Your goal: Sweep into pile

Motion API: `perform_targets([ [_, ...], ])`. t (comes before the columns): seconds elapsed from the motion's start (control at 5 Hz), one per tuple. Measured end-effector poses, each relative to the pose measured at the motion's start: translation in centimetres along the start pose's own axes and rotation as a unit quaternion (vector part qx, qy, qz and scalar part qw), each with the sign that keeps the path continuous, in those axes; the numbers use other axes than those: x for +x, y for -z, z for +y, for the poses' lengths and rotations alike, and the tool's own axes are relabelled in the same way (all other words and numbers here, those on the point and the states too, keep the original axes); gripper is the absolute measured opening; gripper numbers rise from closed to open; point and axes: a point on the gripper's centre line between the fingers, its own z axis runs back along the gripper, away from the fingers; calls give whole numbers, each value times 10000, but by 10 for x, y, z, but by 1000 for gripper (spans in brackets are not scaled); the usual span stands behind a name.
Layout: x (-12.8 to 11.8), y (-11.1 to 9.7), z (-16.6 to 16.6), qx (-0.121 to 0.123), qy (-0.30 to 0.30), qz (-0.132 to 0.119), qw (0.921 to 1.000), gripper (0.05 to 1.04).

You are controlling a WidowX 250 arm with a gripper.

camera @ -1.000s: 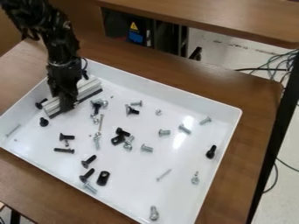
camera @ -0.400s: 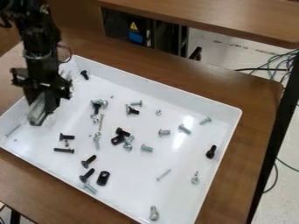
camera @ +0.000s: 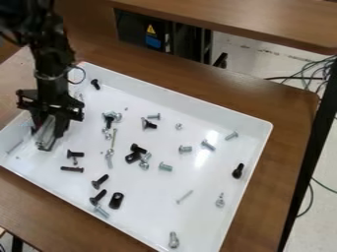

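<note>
My gripper (camera: 50,129) is at the left end of the white tray (camera: 217,114), shut on a silvery ribbed bar (camera: 46,140) that points down toward the tray floor. Screws and bolts lie scattered to its right. Nearest is a black screw (camera: 76,153), with another black screw (camera: 72,169) below it. Near the middle are a black bracket piece (camera: 133,157) and several silver bolts. A black screw (camera: 95,84) lies by the upper left wall. The gripper and arm hide part of the left wall and floor.
Raised walls surround the tray, which rests on a brown wooden table (camera: 289,142). At the right side lies a black bolt (camera: 237,171), and a silver bolt (camera: 174,240) is near the front corner. Another wooden surface (camera: 263,19) stands behind.
The gripper has shifted left and turned, so the bar now appears end-on instead of lying diagonally. A black screw near the upper left wall is uncovered; two at the left are now hidden.
</note>
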Motion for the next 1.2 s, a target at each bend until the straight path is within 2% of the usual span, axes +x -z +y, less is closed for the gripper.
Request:
perform_targets([
  [0.4, 33, 12, 6, 85, 133, 25, 9999, 361],
  [0.6, 56, 12, 13, 280, 566, -48, 9980, 361],
  [0.8, 74, 8, 12, 493, 1206, -140, 9914, 361],
  [1.0, 82, 3, -11, 648, 2018, -357, 9766, 361],
  [1.2, 72, 3, -39, 513, 2781, -516, 9578, 361],
])
